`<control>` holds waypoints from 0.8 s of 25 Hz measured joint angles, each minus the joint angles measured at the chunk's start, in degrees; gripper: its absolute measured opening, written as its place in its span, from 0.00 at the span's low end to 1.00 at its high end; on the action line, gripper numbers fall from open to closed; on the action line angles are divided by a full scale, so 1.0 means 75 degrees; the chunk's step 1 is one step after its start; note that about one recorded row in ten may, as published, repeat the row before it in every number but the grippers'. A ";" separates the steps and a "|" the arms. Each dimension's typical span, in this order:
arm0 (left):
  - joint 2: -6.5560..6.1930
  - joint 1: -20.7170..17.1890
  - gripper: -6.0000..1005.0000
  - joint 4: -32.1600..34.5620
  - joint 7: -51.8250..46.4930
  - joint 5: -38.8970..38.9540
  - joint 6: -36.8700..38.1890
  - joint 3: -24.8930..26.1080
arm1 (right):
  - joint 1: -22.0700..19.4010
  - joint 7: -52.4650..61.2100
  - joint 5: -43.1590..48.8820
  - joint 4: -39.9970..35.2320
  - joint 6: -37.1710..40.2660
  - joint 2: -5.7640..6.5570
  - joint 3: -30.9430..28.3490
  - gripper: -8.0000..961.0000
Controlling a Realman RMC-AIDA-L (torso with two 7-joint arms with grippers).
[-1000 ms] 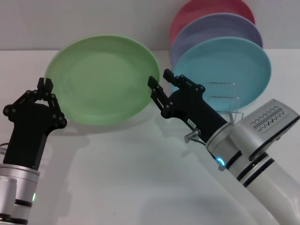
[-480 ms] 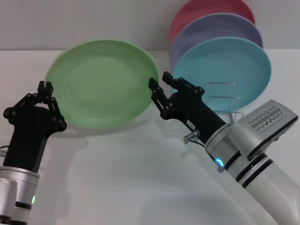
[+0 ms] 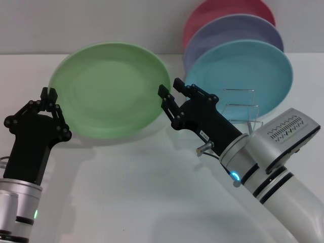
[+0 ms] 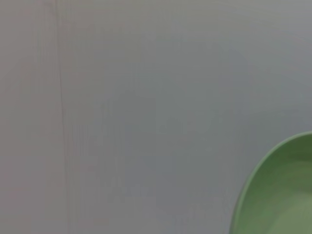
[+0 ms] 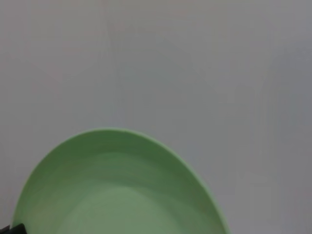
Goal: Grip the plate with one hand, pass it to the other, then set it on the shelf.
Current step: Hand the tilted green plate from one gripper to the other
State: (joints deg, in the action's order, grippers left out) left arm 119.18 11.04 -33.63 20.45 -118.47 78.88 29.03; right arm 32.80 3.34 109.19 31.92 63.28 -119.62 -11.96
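The light green plate [image 3: 109,90] hangs tilted above the white table, its face toward me. My left gripper [image 3: 49,96] is shut on its left rim. At the opposite rim my right gripper [image 3: 170,91] stands open, one finger on each side of the plate's edge. The plate's rim also shows in the left wrist view [image 4: 282,195], and much of its face fills the low part of the right wrist view [image 5: 117,190]. The shelf [image 3: 242,107], a thin silver wire rack, stands behind the right arm at the back right.
A turquoise plate [image 3: 243,76], a lavender plate [image 3: 233,33] and a pink plate [image 3: 228,10] stand upright one behind another in the rack. The white table [image 3: 142,192] stretches toward me between the two arms.
My right gripper has closed partway around the plate's right rim. The plate and left gripper have barely shifted.
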 joint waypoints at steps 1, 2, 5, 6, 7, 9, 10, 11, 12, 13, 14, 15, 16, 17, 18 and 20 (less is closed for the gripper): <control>0.0000 0.0001 0.09 0.0000 0.0012 0.0000 -0.0003 -0.0002 | -0.0002 0.0000 0.0001 0.0000 0.0000 0.0000 0.0000 0.40; 0.0000 0.0002 0.09 -0.0001 0.0021 0.0000 -0.0004 -0.0004 | -0.0007 0.0000 0.0002 0.0000 0.0000 0.0000 0.0000 0.40; 0.0000 0.0013 0.09 -0.0008 0.0027 0.0000 -0.0010 -0.0006 | -0.0020 0.0000 0.0005 0.0000 -0.0001 0.0000 0.0000 0.39; -0.0001 0.0020 0.09 -0.0009 0.0028 0.0000 -0.0013 -0.0006 | -0.0028 0.0000 0.0006 0.0000 0.0000 0.0000 0.0000 0.39; 0.0000 0.0022 0.09 -0.0012 0.0037 0.0000 -0.0016 -0.0006 | -0.0035 0.0000 0.0007 0.0000 0.0001 0.0000 0.0000 0.38; 0.0000 0.0029 0.09 -0.0019 0.0049 0.0000 -0.0019 -0.0009 | -0.0040 0.0000 0.0008 0.0000 0.0002 0.0000 0.0001 0.38; 0.0000 0.0031 0.09 -0.0020 0.0049 0.0000 -0.0019 -0.0013 | -0.0039 0.0000 0.0008 0.0001 0.0002 0.0000 0.0001 0.37; -0.0001 0.0035 0.09 -0.0021 0.0048 0.0000 -0.0019 -0.0018 | -0.0040 0.0000 0.0008 0.0004 0.0002 0.0000 0.0001 0.37; -0.0001 0.0039 0.09 -0.0022 0.0045 -0.0001 -0.0019 -0.0021 | -0.0040 0.0000 0.0008 0.0007 0.0002 0.0000 0.0002 0.37; 0.0000 0.0040 0.09 -0.0023 0.0041 -0.0001 -0.0019 -0.0024 | -0.0040 0.0000 0.0008 0.0009 0.0002 0.0000 0.0002 0.36; 0.0000 0.0040 0.09 -0.0023 0.0038 -0.0001 -0.0019 -0.0025 | -0.0039 0.0000 0.0008 0.0009 0.0004 0.0000 -0.0002 0.36; 0.0000 0.0041 0.09 -0.0024 0.0034 -0.0001 -0.0019 -0.0030 | -0.0039 0.0000 0.0008 0.0010 0.0011 0.0000 -0.0005 0.36; 0.0000 0.0045 0.09 -0.0022 0.0028 -0.0001 -0.0019 -0.0036 | -0.0038 0.0000 0.0008 0.0010 0.0020 0.0000 -0.0007 0.35; 0.0000 0.0051 0.09 -0.0016 0.0021 -0.0001 -0.0019 -0.0042 | -0.0037 0.0000 0.0008 0.0009 0.0030 0.0000 -0.0008 0.35; 0.0000 0.0055 0.09 -0.0013 0.0020 -0.0001 -0.0019 -0.0046 | -0.0035 -0.0001 0.0008 0.0010 0.0045 0.0000 -0.0010 0.35; 0.0000 0.0061 0.09 -0.0009 0.0019 -0.0001 -0.0019 -0.0049 | -0.0029 -0.0001 0.0009 0.0008 0.0050 0.0000 -0.0020 0.34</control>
State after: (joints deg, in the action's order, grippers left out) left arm 119.18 11.50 -33.70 20.60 -118.48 78.74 28.67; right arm 32.59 3.33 109.25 31.98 63.66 -119.62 -12.11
